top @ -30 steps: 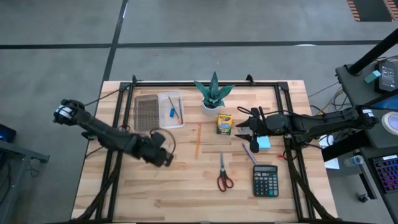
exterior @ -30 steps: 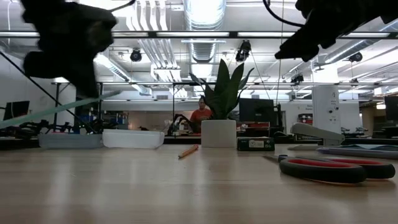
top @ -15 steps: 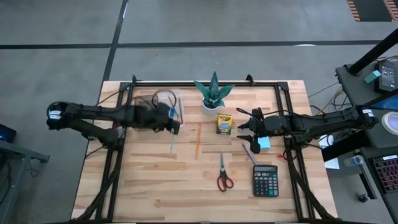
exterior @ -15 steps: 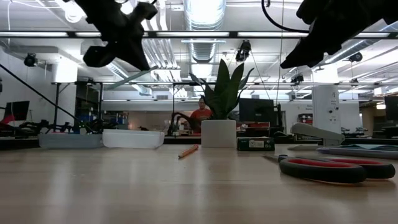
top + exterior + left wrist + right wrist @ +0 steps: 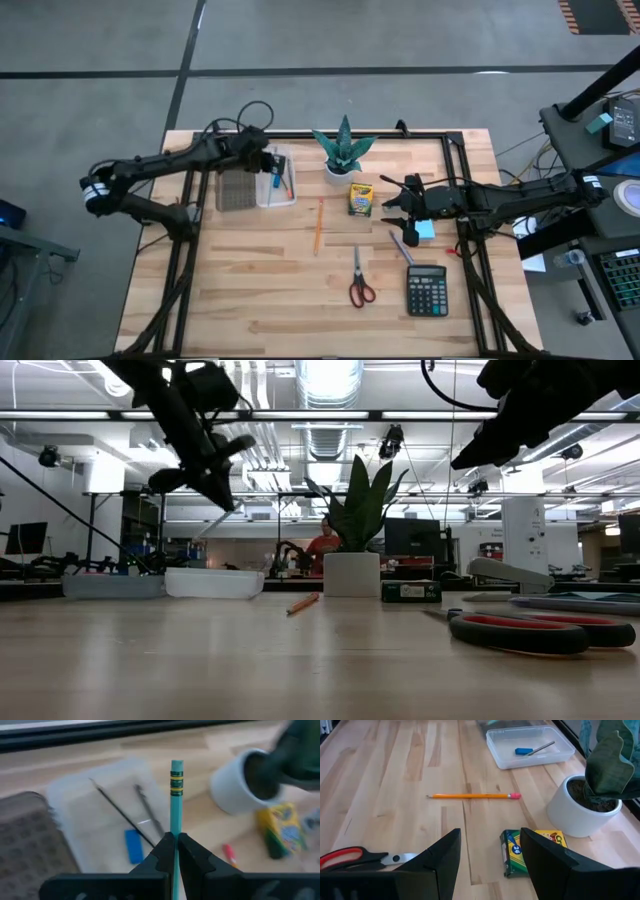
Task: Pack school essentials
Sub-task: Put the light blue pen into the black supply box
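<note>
Left wrist view shows my left gripper (image 5: 174, 845) clamped on the green pencil (image 5: 176, 800) above the clear tray (image 5: 95, 795); releasing off-centre risks it striking the rim and rolling onto the table (image 5: 250, 290)

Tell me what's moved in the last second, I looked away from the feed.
The left gripper, shut on the teal pencil, swung from the table's front-left area to the back, and now hangs over the clear tray. It hasn't let go. The right gripper stayed open to the right of the crayon box. The orange pencil, scissors, calculator and plant haven't shifted.
</note>
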